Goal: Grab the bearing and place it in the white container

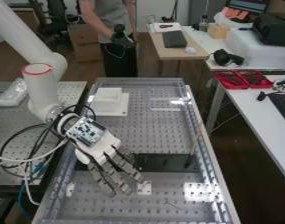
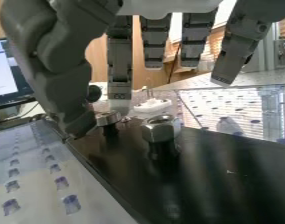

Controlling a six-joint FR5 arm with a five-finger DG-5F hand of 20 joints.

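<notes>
High view: my robot hand is spread over the black plate, the white container near the table's far left corner. Wrist view: the bearing sits on that plate beside my thumb.

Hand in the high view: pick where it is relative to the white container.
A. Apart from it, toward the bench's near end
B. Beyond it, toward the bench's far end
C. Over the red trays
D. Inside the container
A: the hand is on the camera's side of the white container, with its straight fingers pointing away from it.
</notes>
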